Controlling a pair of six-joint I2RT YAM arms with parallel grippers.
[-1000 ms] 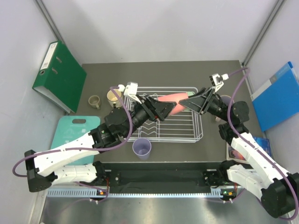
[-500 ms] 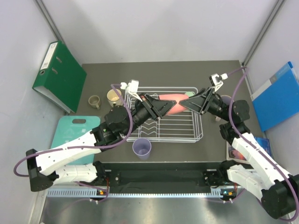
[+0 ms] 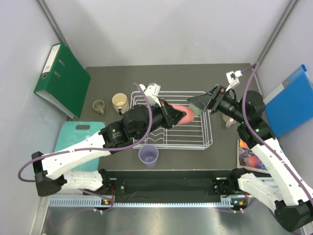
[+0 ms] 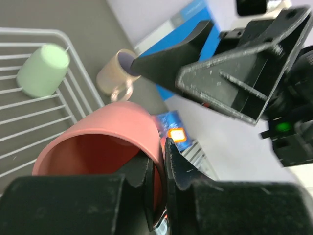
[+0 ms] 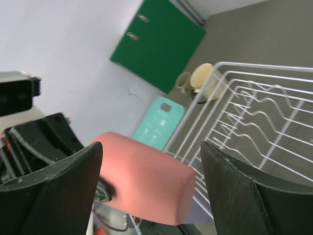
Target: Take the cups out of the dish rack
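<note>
My left gripper [image 3: 173,115] [image 4: 164,147] is shut on the rim of the pink cup [image 3: 183,115] [image 4: 112,132], one finger inside and one outside. It holds the cup on its side above the white dish rack [image 3: 172,145] [image 4: 29,112]. The right gripper [image 3: 194,105] [image 5: 151,147] stands open just right of the cup's base [image 5: 146,188], its jaws wide on either side and apart from it. A mint-green cup [image 4: 43,71] lies in the rack. The lavender tumbler [image 3: 148,155] stands in front of the rack. A cream mug [image 3: 119,103] and an olive mug [image 3: 99,105] stand left of the rack.
A pale handled cup [image 4: 117,73] [image 3: 228,120] stands on the table right of the rack. A green binder [image 3: 62,78] leans at the back left, with a teal board [image 3: 73,139] near it. A blue folder [image 3: 288,100] and a magazine [image 3: 249,152] lie at the right.
The left gripper has shut on the pink cup's rim and shifted right with it. The right gripper has opened off the cup and drawn back to the right.
</note>
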